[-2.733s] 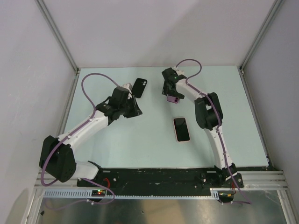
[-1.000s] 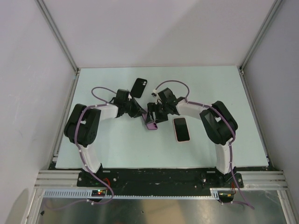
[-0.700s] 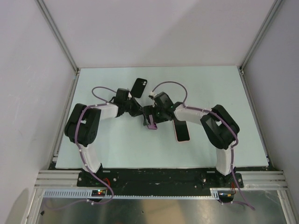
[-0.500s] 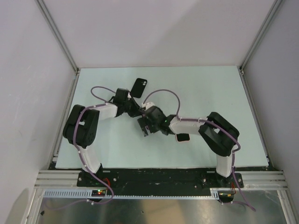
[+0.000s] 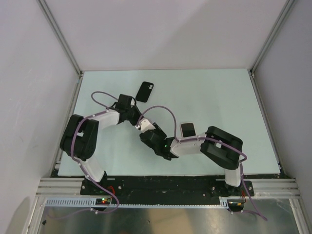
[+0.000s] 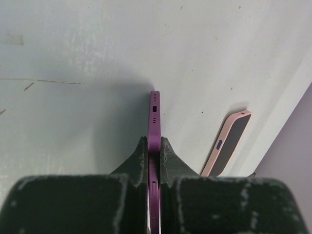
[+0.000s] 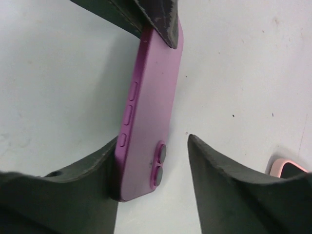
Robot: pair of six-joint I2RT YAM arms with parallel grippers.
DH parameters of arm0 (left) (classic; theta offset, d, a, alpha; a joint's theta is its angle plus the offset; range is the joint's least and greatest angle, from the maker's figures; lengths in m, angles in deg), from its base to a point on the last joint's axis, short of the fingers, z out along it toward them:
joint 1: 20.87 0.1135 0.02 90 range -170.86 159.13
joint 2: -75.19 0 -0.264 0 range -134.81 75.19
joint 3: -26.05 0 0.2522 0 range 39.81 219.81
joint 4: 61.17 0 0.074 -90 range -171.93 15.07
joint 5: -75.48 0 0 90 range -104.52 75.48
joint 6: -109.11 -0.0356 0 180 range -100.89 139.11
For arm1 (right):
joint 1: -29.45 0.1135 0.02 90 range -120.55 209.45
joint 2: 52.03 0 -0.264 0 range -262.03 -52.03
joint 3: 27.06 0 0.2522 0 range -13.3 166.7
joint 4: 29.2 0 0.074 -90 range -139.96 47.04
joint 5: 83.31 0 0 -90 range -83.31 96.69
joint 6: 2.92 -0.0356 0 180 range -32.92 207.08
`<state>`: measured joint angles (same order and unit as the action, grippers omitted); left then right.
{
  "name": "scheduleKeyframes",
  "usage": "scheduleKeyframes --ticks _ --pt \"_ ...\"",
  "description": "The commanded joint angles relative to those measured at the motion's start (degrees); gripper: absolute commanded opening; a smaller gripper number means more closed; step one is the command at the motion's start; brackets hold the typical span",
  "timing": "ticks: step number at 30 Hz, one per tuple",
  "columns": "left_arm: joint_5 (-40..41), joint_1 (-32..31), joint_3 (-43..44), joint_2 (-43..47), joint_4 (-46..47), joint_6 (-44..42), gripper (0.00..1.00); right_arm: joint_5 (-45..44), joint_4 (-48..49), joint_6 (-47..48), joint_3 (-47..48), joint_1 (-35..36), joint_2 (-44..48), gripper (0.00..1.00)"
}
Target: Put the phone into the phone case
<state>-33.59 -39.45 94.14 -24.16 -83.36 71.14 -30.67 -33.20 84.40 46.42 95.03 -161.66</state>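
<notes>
white arm links (image 5: pixel 105 117), bulky black joints (image 5: pixel 78 141), looping purple cables (image 5: pixel 161 108); right pincer (image 7: pixel 153 139) has black wedge fingers (image 7: pixel 224 180).

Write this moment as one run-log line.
left jaws: shut on purple phone, edge-up | right jaws: open astride phone's camera end | pink-rimmed phone: lying on table

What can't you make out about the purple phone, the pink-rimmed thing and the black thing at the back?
Purple phone: top view, hidden under the ends of left arm and right arm; screen side shows nowhere.
Pink-rimmed item: top view, near end covered by right arm; right wrist view, cut by the corner.
Black item: top view only, too small to tell phone from case.
</notes>
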Motion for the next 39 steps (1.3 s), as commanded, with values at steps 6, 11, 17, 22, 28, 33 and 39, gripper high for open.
scheduleKeyframes --ticks 6,11,17,22,28,33,39 --pt "0.45 0.05 -2.56 5.66 -5.11 -3.25 0.2 -7.87 9.81 5.82 -0.38 0.46 -0.66 0.22" --pt "1.4 0.03 -2.38 9.62 -5.74 -6.21 0.67 -8.51 10.13 5.44 -0.79 0.3 1.42 0.05" --pt "4.0 0.56 4.21 14.75 -9.95 -14.28 0.93 -4.55 3.62 1.27 -1.0 -1.32 8.02 0.0" --pt "-3.72 1.92 13.21 15.2 -13.11 -26.97 0.95 18.34 -5.18 -5.33 -3.59 -9.33 19.15 0.0" --pt "-18.63 2.8 19.68 14.91 -14.56 -37.43 0.9 58.39 -14.6 -8.38 -4.55 -24.3 28.75 0.0" --pt "-31.47 2.84 25.19 15.08 -17.62 -42.33 0.88 82.73 -17.56 -6.62 -4.33 -31.44 30.71 0.0" --pt "-34.06 0.24 26.6 16.06 -25.18 -49.88 0.88 95.26 -23.71 -1.76 -2.15 -32.07 29.45 0.0"
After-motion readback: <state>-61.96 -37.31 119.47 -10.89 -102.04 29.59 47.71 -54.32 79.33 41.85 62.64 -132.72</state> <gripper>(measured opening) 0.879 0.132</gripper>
